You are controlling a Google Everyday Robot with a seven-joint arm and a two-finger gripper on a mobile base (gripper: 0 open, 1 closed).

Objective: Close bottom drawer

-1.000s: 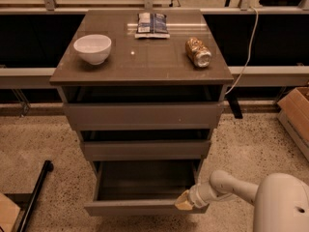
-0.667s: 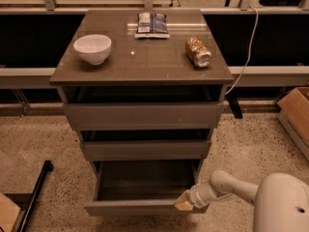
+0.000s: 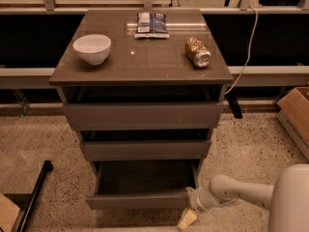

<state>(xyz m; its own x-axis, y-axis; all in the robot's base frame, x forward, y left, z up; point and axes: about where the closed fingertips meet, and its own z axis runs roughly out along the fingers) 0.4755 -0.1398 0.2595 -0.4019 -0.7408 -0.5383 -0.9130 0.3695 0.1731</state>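
Note:
The bottom drawer, the lowest of three grey-brown drawers, stands pulled out of the cabinet, and its bare dark floor shows. My gripper is at the right end of the drawer's front panel, low near the floor and against the panel's corner. My white arm reaches in from the lower right. The middle drawer and the top drawer stand slightly out above it.
On the cabinet top are a white bowl, a blue-white packet and a can on its side. A cardboard box stands at the right, a black pole lies at the lower left, and a white cable hangs behind.
The bottom drawer's front panel has moved a little back towards the cabinet. The gripper stays at its right front corner.

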